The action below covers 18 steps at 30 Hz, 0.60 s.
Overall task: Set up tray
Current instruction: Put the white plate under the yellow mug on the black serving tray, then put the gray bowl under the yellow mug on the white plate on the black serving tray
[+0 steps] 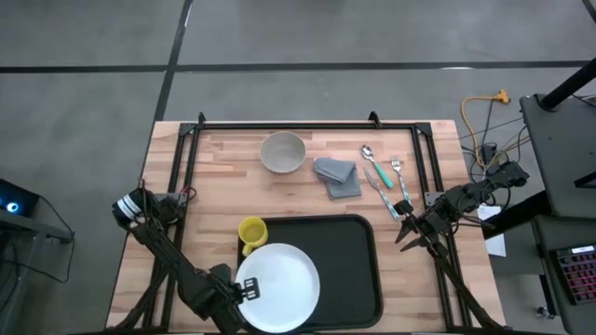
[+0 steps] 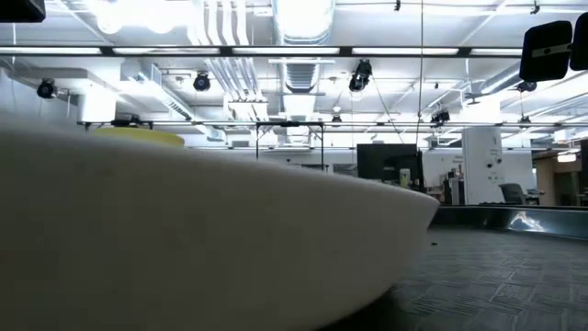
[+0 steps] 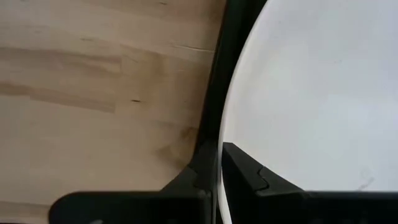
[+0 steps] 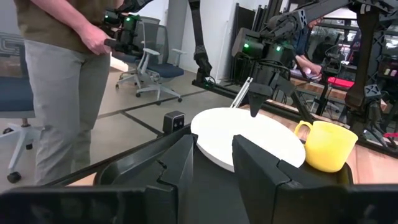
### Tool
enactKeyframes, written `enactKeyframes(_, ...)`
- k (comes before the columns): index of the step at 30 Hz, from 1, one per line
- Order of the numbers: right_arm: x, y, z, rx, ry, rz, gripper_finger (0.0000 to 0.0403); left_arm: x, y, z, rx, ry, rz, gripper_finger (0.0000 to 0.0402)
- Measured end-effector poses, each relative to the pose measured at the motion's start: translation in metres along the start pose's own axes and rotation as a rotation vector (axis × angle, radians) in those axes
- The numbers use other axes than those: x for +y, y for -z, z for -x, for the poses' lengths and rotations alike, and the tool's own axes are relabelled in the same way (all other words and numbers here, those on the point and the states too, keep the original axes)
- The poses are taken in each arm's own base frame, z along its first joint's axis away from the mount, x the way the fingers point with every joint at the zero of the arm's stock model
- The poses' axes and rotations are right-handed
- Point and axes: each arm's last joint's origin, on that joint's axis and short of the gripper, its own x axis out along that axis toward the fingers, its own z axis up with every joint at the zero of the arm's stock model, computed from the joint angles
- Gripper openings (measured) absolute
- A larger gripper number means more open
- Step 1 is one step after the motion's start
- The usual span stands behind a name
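The black tray (image 1: 349,270) lies flat at the table's near middle. A round white plate (image 1: 279,284) covers the tray's near left part, and a yellow mug (image 1: 251,233) stands at its far left corner. My left gripper (image 1: 248,290) is at the plate's left rim, shut on it. My right gripper (image 1: 406,233) hovers open just off the tray's right edge, fingers pointing toward the tray (image 4: 124,168), plate (image 4: 249,134) and mug (image 4: 326,146). In the low view the plate (image 2: 184,230) fills the lower left of the picture. My left gripper pinches the plate's left rim (image 3: 219,186) between its two fingers, one finger (image 3: 249,177) over the plate's upper face and the other finger (image 3: 189,180) outside the rim. It comes from the table's near left side. Whether the plate is lifted off the tray, I cannot tell.
On the wood beyond the tray are a grey bowl (image 1: 282,152), a folded grey cloth (image 1: 338,176), a spoon (image 1: 370,156) and a fork (image 1: 399,172). A person (image 4: 59,74) stands beyond the table's left side holding a device. Bare wood lies left of the tray.
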Motion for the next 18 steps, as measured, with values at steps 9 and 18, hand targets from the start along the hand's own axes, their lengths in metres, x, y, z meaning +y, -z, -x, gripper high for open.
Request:
enactKeyframes(9, 0.0, 0.0001, 0.0, 0.0, 0.0, 0.0, 0.01, 0.0003, -0.0005, 0.0, -0.004, -0.006, -0.002, 0.0007)
enactKeyframes(18, 0.0, 0.0001, 0.0, 0.0, 0.001, 0.0, 0.01, -0.0008, 0.0004, 0.0, 0.008, -0.001, 0.001, 0.0042)
